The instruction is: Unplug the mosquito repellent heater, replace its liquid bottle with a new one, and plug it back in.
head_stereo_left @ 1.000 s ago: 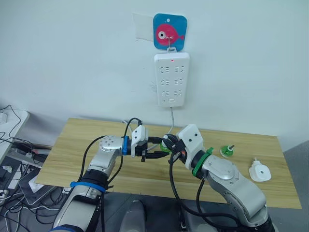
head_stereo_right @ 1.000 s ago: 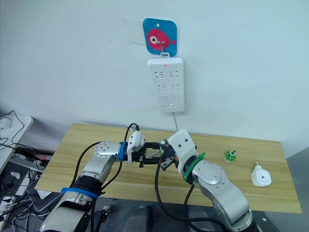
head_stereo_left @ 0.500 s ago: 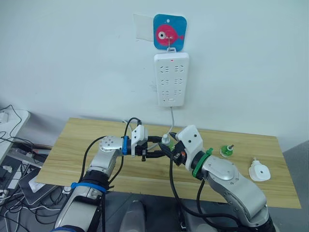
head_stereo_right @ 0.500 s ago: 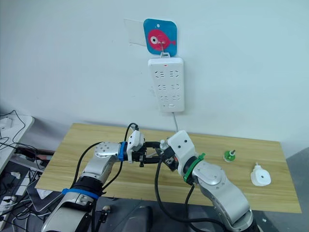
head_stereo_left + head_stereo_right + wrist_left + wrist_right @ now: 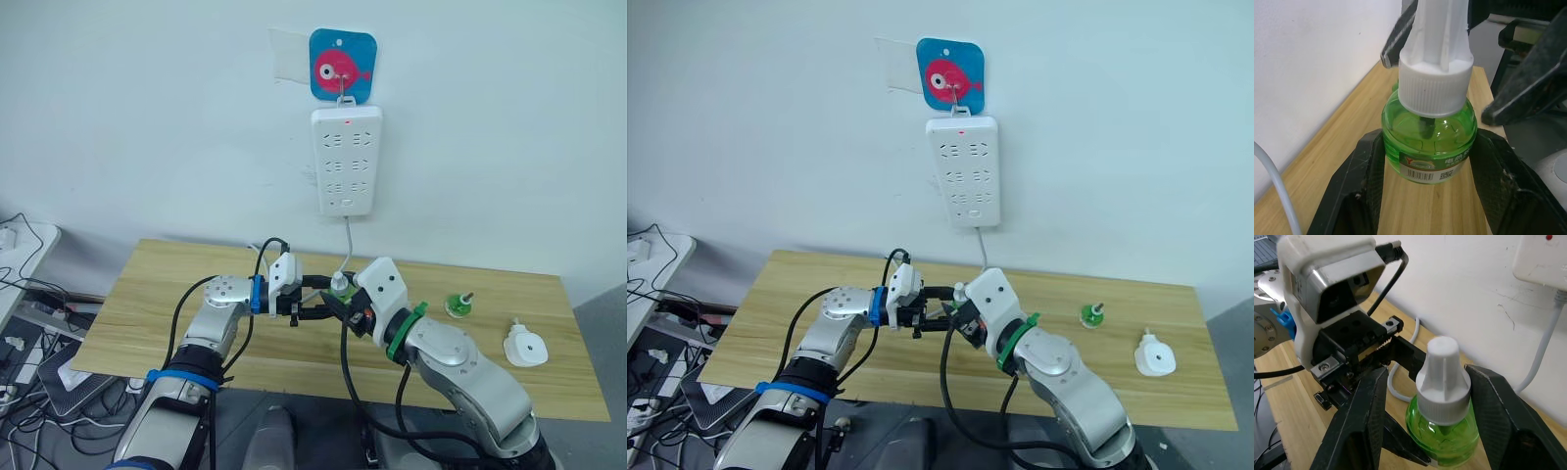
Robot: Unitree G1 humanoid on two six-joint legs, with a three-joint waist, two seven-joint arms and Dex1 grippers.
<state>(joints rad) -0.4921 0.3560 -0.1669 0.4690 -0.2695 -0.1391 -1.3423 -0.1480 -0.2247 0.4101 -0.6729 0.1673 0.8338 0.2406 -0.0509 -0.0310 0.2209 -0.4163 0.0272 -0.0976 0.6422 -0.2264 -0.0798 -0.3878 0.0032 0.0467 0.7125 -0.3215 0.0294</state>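
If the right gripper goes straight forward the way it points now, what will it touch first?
Most likely the capped green bottle, which stands between the right gripper's open fingers. Just behind it is the left gripper, already holding the bottle's body.

On my feed I see a long white plastic power strip [image 5: 347, 161] hanging upright on the pale wall, its small red light lit near the top and its white cord [image 5: 349, 238] dropping toward the light wooden counter [image 5: 147, 294]. Just above the strip hangs a blue square plaque with a pink fish [image 5: 342, 66]. Off the counter's left end, a tangle of black cables [image 5: 24, 294] lies on the floor.
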